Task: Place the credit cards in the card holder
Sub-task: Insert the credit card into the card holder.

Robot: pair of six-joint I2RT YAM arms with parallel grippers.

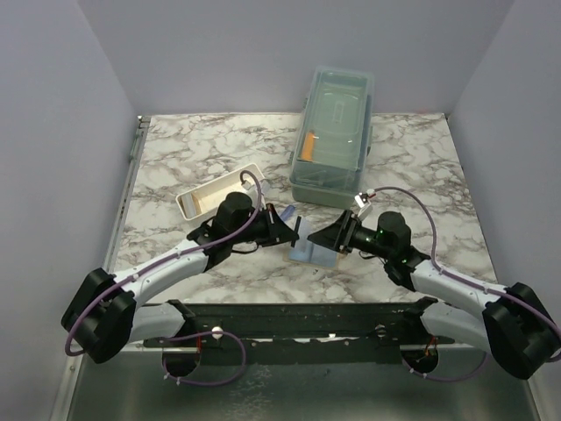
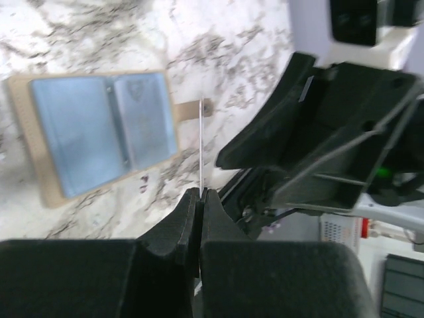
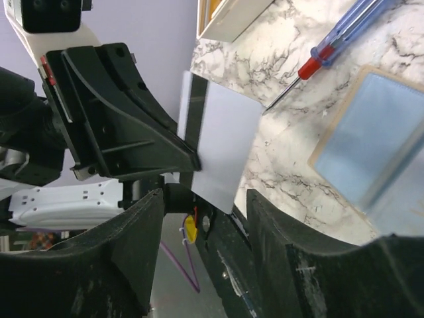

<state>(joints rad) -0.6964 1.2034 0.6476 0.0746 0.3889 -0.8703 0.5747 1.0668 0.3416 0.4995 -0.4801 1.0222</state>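
**Card held on edge over the open card holder, right gripper spread wide**

We find the left gripper (image 2: 200, 196) clamped tight on the striped edge of one pale credit card (image 3: 222, 151). The card stands upright, so from the left wrist we see it only as a thin line. We judge that the narrow pinch at the side is meant to leave most of the card bare, either for the other arm to take hold of or for the free end to lead into a pocket.

The right gripper (image 3: 205, 199) faces it from the other side. Its jaws are far apart and hold nothing. The card sits in the gap between them in the right wrist view, but we see no contact. That looks to us like the set-up for a handover or a steadying grip, though we cannot tell which.

The card holder (image 1: 308, 254) lies open and flat on the table (image 1: 193, 149), close to the near edge and about midway along it. Its blue lining faces up, just below the two grippers. Lying open like this it shows its pockets, and we see no card in them yet.

The screwdriver (image 3: 338, 40) lies just beyond the card holder. The white tray (image 1: 219, 193) sits towards the left edge, and the clear box (image 1: 335, 136) stands near the far edge. We cannot make out any other cards.
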